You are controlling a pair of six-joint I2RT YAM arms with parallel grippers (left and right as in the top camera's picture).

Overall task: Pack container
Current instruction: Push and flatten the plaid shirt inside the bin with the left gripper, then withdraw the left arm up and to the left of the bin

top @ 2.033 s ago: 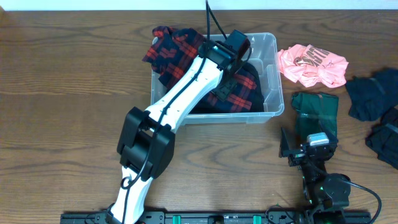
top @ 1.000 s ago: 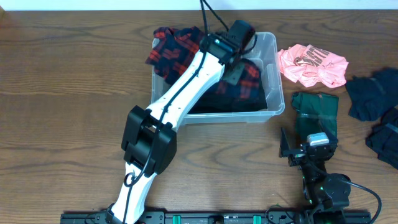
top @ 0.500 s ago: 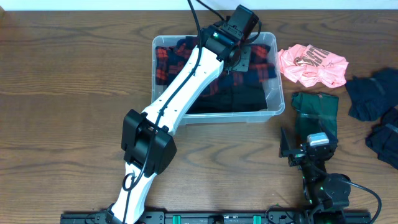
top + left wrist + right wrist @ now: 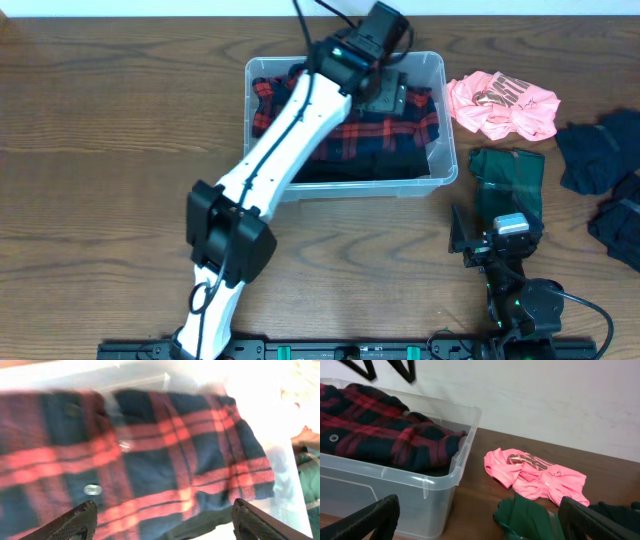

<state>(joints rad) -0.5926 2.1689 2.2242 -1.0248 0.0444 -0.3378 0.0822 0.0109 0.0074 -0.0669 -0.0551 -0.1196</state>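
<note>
The clear plastic container (image 4: 436, 168) stands at the table's back middle; it also shows in the right wrist view (image 4: 425, 487). A red and navy plaid shirt (image 4: 385, 130) lies inside it, seen close in the left wrist view (image 4: 165, 455) and in the right wrist view (image 4: 380, 435). My left gripper (image 4: 385, 92) is open and empty above the shirt at the container's back right; its fingertips (image 4: 160, 522) are spread wide. My right gripper (image 4: 492, 240) is open and empty at the front right, its fingers (image 4: 477, 522) wide apart near a dark green garment (image 4: 508, 180).
A pink shirt (image 4: 500, 105) lies right of the container, also in the right wrist view (image 4: 540, 472). The green garment (image 4: 530, 517) lies in front of it. Dark clothes (image 4: 600, 160) lie at the table's right edge.
My left gripper carried the plaid shirt toward the container's back right, spread it inside and let go. It has lifted, open. The right arm has not moved.
</note>
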